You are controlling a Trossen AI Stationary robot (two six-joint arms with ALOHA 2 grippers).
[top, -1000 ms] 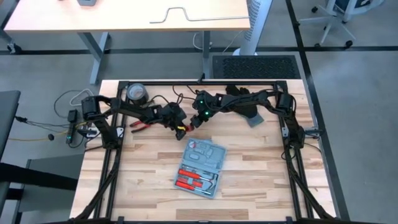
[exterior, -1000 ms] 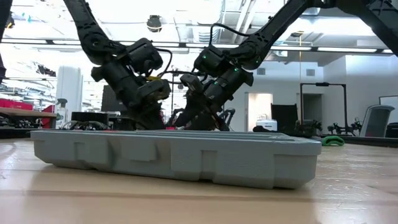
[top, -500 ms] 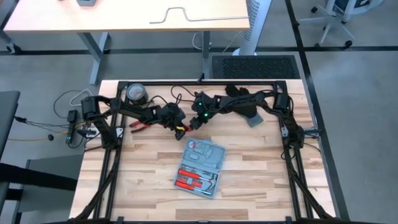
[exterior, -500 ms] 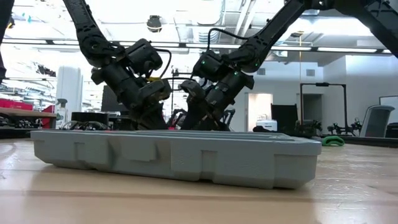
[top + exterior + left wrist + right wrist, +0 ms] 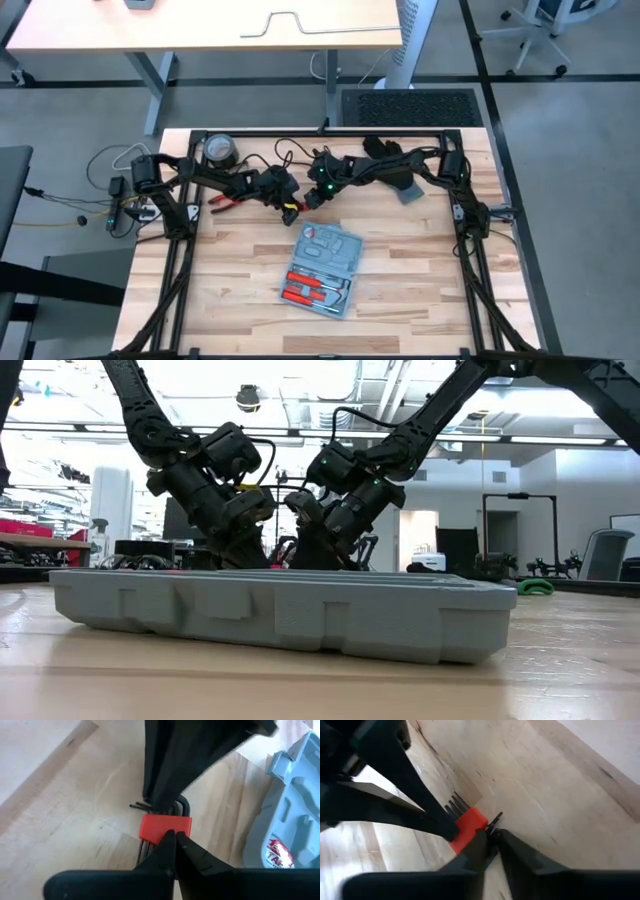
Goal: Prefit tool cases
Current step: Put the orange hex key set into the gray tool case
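left gripper [image 5: 172, 836] low over the table, pinching red hex-key holder [image 5: 165, 828] | right gripper [image 5: 490, 836] opposite, tips clamped on the same holder | tool case [image 5: 322, 270] open, just beside both grippers | wooden table [image 5: 420, 280], workshop room beyond
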